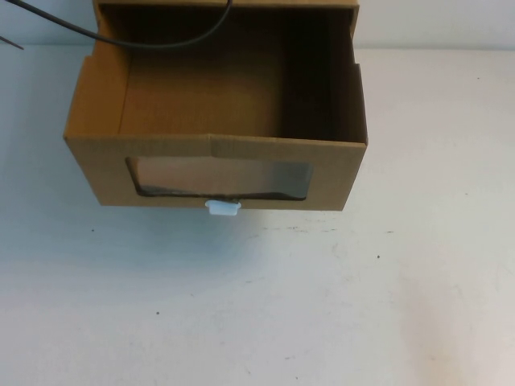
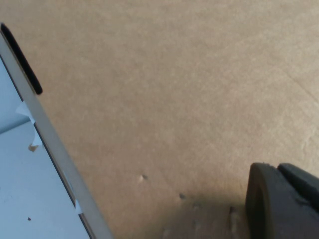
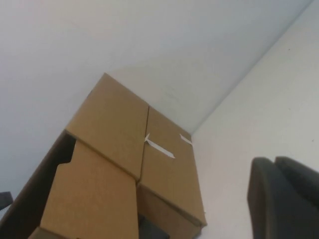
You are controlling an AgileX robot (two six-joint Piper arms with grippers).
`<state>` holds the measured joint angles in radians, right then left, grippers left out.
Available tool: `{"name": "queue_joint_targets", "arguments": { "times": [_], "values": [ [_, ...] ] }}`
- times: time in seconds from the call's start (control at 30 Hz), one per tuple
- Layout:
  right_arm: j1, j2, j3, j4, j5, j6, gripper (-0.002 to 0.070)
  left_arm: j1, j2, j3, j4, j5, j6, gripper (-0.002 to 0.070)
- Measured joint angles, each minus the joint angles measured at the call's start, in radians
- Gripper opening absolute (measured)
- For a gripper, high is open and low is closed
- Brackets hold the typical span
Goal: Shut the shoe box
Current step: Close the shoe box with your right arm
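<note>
The shoe box point(image 1: 217, 121) is a brown cardboard drawer, pulled out toward me and empty inside. Its front has a clear window point(image 1: 219, 178) with a small white pull tab point(image 1: 223, 208) below it. The outer sleeve point(image 1: 322, 6) shows only at the far edge. Neither gripper shows in the high view. Part of my left gripper point(image 2: 284, 204) hovers close over a flat cardboard face point(image 2: 164, 89). Part of my right gripper point(image 3: 286, 199) is beside the box, apart from it, looking at the sleeve point(image 3: 169, 169) with its taped seam.
A black cable point(image 1: 161, 40) hangs across the far part of the open drawer. White table point(image 1: 257, 305) spreads in front of the box and on both sides. A white wall point(image 3: 124, 40) stands behind the box.
</note>
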<state>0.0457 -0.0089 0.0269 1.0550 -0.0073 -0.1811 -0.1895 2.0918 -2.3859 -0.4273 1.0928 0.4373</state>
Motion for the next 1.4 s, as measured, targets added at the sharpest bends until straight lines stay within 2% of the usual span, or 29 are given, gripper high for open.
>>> {"name": "queue_joint_targets", "arguments": {
  "times": [0.1,0.27,0.37,0.47,0.67,0.8,0.9,1.03,1.13,1.23,1.4],
  "values": [
    [0.000,0.000,-0.002,0.007,0.044,0.000,-0.0011,0.000,0.000,0.000,0.000,0.000,0.000,-0.0002],
    [0.000,0.092,-0.171,-0.079,0.368,0.000,-0.0011,0.000,0.000,0.000,0.002,-0.002,0.000,-0.0002],
    [0.000,0.278,-0.353,-0.198,0.599,-0.005,-0.0011,0.000,0.000,0.000,0.006,-0.002,0.000,-0.0002],
    [0.000,0.497,-0.515,-0.264,0.773,-0.081,-0.0011,0.000,0.000,0.000,0.006,-0.002,-0.002,-0.0002],
    [0.003,0.853,-0.823,-0.292,0.920,-0.224,-0.0011,0.000,0.000,0.000,0.006,-0.004,-0.004,-0.0002],
    [0.121,1.020,-0.980,-0.326,0.892,-0.241,-0.0011,0.000,0.000,0.000,0.006,-0.004,-0.005,-0.0002],
    [0.301,1.091,-1.054,-0.402,0.801,-0.194,-0.0011,0.000,0.000,0.000,0.006,-0.005,-0.007,-0.0002],
    [0.556,1.193,-1.109,-0.583,0.658,-0.047,-0.0011,0.000,0.000,0.000,0.006,-0.007,-0.007,-0.0002],
    [0.683,1.276,-1.122,-0.638,0.536,0.008,-0.0011,0.000,0.000,0.000,0.006,-0.007,-0.007,-0.0002],
    [0.740,1.350,-1.151,-0.643,0.457,0.021,-0.0011,0.000,0.000,0.000,0.006,-0.009,-0.009,-0.0002],
    [0.750,1.458,-1.226,-0.645,0.412,0.023,-0.0011,0.000,0.000,0.000,0.006,-0.011,-0.011,-0.0002]
  ]
}}
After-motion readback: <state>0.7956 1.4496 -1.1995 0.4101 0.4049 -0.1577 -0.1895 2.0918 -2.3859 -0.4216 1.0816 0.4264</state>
